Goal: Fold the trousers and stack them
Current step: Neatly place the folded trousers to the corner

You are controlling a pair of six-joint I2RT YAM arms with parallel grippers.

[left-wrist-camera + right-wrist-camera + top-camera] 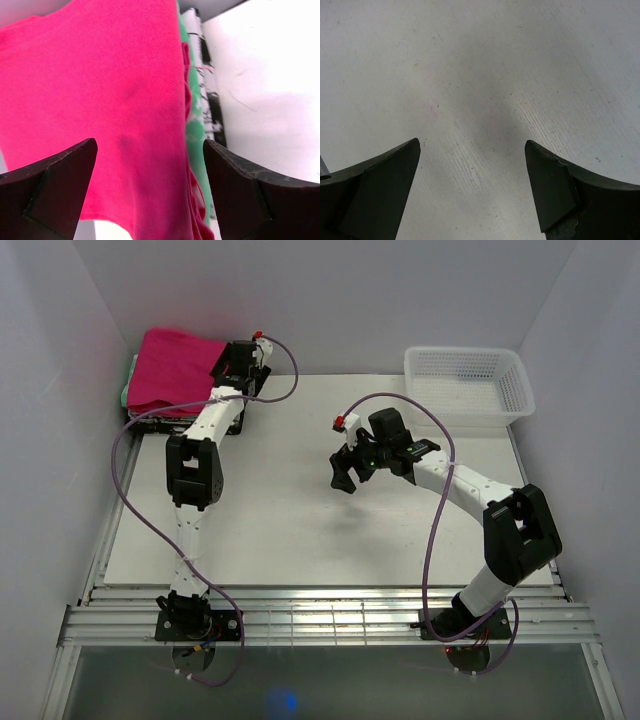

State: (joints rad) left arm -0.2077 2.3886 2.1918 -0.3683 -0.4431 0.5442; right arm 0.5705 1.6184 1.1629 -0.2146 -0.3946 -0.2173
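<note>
The magenta-pink trousers (172, 368) lie folded at the table's far left corner, on top of a green-and-white cloth (128, 395). In the left wrist view the trousers (100, 95) fill most of the picture, and the green cloth (196, 131) shows along their right edge. My left gripper (228, 368) hangs open just over the trousers' right edge, and the left wrist view shows the gripper (150, 150) with pink fabric below the gap and nothing pinched. My right gripper (347, 468) is open above the middle of the table, and its wrist view shows the gripper (472, 150) over bare white surface.
A white mesh basket (465, 380) stands at the far right. A black-and-white patterned layer (204, 55) shows under the stack's right side. White walls close in the table (300, 530) on the left, back and right.
</note>
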